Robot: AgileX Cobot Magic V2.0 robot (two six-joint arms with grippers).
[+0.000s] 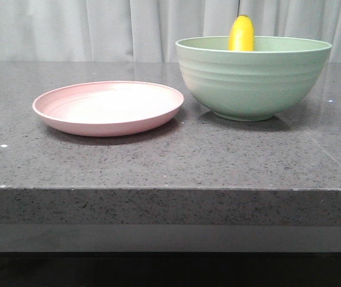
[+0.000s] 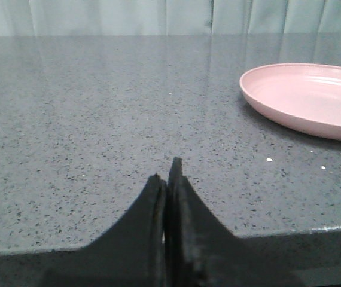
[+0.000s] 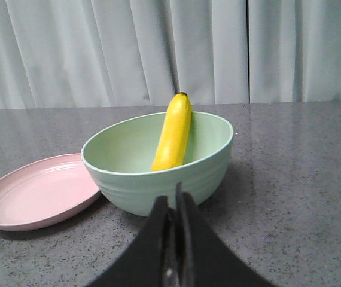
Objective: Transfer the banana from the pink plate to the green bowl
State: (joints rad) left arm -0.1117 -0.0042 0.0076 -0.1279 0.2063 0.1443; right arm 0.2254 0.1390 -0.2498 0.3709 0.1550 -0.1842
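The banana leans upright inside the green bowl, its end sticking above the rim; in the right wrist view the banana rests against the far wall of the bowl. The pink plate lies empty to the left of the bowl, nearly touching it; it also shows in the left wrist view and the right wrist view. My left gripper is shut and empty over the table's near edge, left of the plate. My right gripper is shut and empty, just in front of the bowl.
The dark speckled stone table has its front edge near the camera. A pale curtain hangs behind the table. Neither arm shows in the front view.
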